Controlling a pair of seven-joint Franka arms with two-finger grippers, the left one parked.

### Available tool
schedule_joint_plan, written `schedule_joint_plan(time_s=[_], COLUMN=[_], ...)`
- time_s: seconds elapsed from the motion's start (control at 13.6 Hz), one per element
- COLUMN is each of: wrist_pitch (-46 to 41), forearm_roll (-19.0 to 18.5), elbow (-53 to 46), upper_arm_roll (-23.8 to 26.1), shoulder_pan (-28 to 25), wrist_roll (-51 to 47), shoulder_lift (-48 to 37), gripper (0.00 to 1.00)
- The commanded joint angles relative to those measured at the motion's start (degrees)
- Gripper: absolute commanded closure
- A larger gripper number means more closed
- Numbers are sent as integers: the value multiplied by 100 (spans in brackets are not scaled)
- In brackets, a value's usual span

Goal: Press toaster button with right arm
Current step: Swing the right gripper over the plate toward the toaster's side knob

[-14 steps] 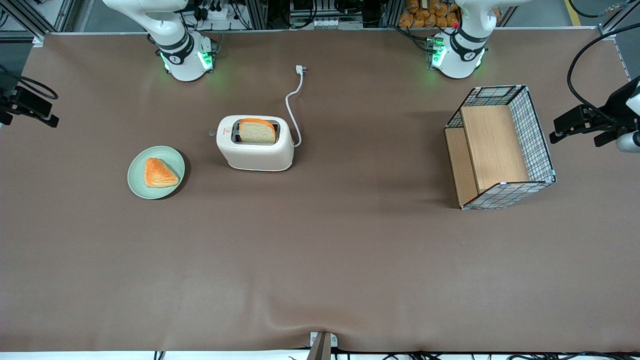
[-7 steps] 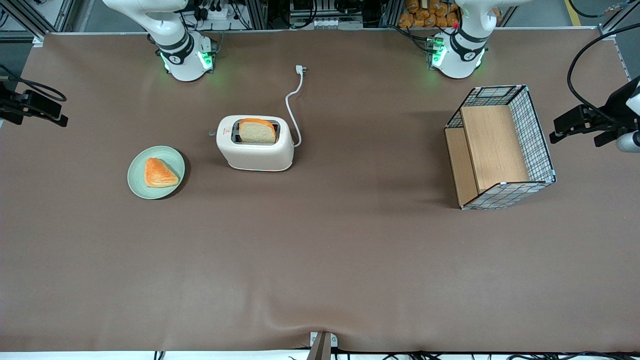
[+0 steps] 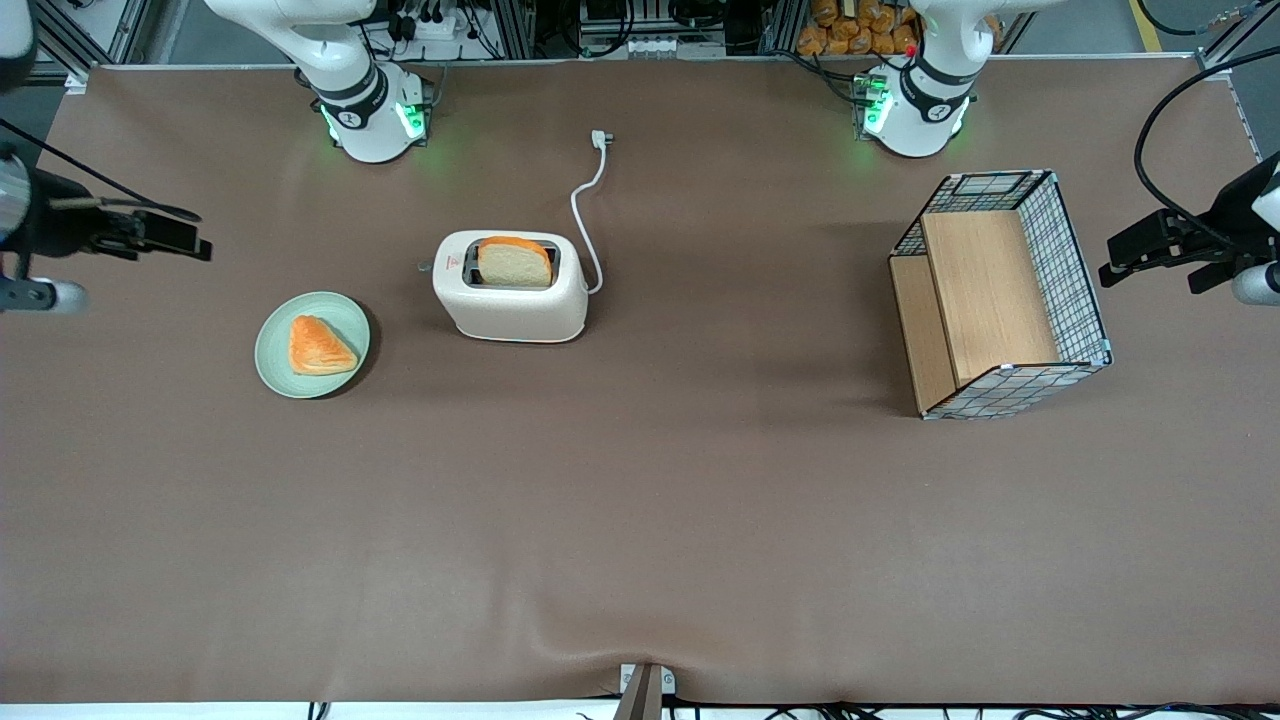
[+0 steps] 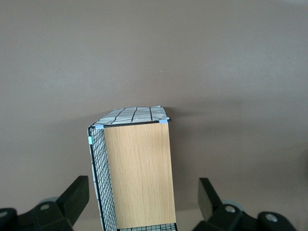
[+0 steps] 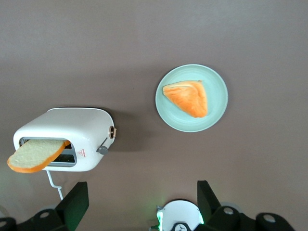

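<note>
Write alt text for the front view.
The right arm's gripper hangs open over the table's working-arm end, well short of the toaster and its grey button. Bread stands in one slot; a pastry plate sits nearby.

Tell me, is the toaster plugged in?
Unplugged: the toaster cord's plug lies loose on the table. The gripper hovers open, toward the working arm's end.

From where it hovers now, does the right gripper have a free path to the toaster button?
Probably yes. The gripper hangs open above bare table, and the toaster button juts from the toaster end facing it; the plate sits nearer the camera, beside that line.
</note>
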State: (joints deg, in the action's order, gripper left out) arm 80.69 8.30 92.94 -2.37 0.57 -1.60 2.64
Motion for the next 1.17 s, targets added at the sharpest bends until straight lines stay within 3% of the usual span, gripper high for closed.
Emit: schedule_joint_plan(time_s=[0.0, 0.07, 0.22, 0.44, 0.51, 0.73, 1.03, 1.1], wrist_pitch=[708, 928, 1123, 1527, 1659, 2185, 2741, 2854], forearm_roll=[459, 618, 690, 1147, 1156, 1577, 1621, 1804], elbow=[1345, 1733, 2226, 2922, 3062, 3721, 4346, 4477], upper_arm_roll=[18, 18, 35, 35, 79, 149, 352, 352], shoulder_pan=[14, 14, -30, -65, -126, -170, -276, -276], wrist_roll=[-217, -305, -463, -473, -473, -473, -473, -403], shoulder_lift=[-684, -834, -975, -1116, -1125, -1309, -1433, -1433], gripper=[0, 6, 46, 95, 100, 100, 100, 100])
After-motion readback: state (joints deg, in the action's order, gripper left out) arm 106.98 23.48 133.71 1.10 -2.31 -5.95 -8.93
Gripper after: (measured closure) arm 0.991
